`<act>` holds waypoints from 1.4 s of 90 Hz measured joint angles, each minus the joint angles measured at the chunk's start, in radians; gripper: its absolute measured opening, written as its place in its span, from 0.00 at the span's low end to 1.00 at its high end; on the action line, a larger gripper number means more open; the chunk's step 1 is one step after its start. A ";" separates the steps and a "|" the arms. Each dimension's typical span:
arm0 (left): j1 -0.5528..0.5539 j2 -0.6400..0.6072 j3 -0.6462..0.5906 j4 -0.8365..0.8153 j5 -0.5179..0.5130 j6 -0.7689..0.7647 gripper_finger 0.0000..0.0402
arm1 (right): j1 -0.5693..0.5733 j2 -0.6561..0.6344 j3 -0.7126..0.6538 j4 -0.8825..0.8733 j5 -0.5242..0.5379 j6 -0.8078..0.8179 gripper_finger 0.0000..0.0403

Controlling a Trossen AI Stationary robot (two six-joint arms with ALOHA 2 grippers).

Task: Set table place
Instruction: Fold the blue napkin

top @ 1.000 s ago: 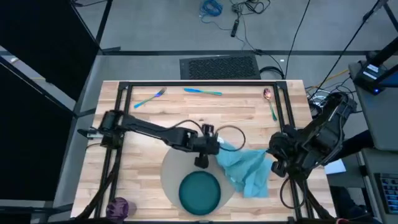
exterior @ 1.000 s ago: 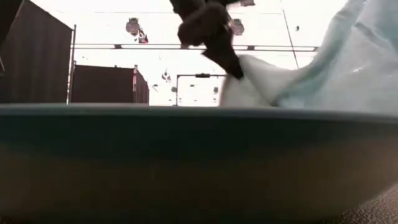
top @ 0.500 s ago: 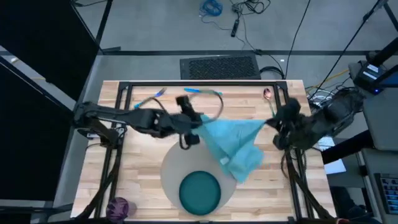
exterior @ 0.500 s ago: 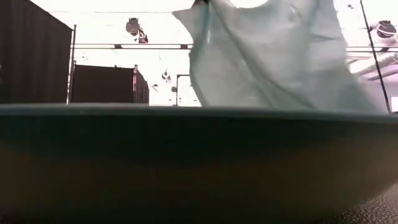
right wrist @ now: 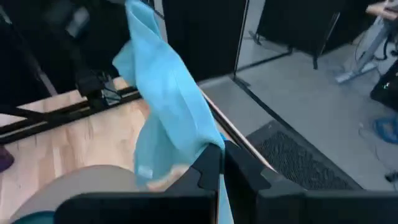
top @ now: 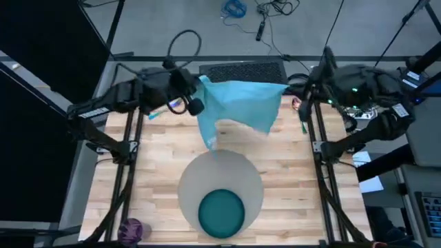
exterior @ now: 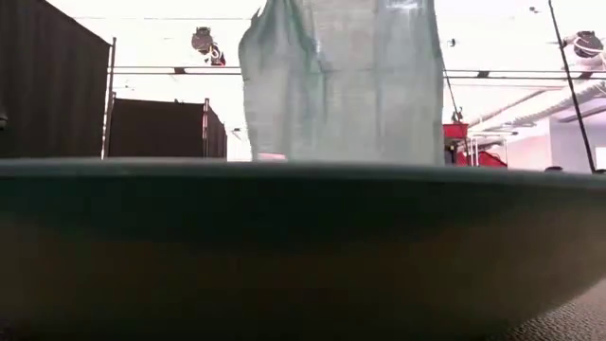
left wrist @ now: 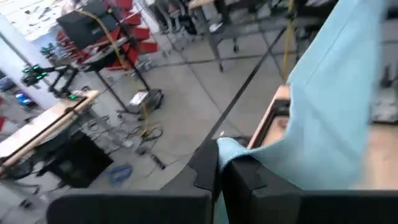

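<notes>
Teal plate [exterior: 303, 246] rim fills the low view's lower half, hiding the table. Light blue napkin [top: 238, 103] hangs spread at top centre of the high view, its corners pinched by the left gripper [top: 200, 86] and right gripper [top: 293, 89], above the grey mat [top: 220, 176].

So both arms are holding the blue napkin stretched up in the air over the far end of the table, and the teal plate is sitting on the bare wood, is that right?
Not quite. The teal plate sits on the round grey mat, not on bare wood, as the high view shows. The rest holds: the left gripper and right gripper hold the blue napkin stretched in the air over the table's far end.
</notes>
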 joint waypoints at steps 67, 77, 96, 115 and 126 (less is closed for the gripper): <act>-0.398 0.091 -0.133 -0.435 0.117 -0.442 0.00 | 0.330 0.045 -0.314 -0.227 -0.060 0.472 0.00; -0.451 0.113 -0.133 -0.432 0.117 -0.474 0.00 | 0.410 0.046 -0.340 -0.229 -0.042 0.540 0.00; -0.504 0.148 -0.133 -0.425 0.161 -0.551 0.00 | 0.531 0.043 -0.341 -0.235 -0.007 0.664 0.00; -0.526 0.156 -0.133 -0.428 0.086 -0.551 0.00 | 0.593 0.038 -0.342 -0.283 0.095 0.718 0.00; -0.490 0.155 -0.133 -0.451 -0.044 -0.500 0.00 | 0.544 0.012 -0.342 -0.280 0.159 0.655 0.00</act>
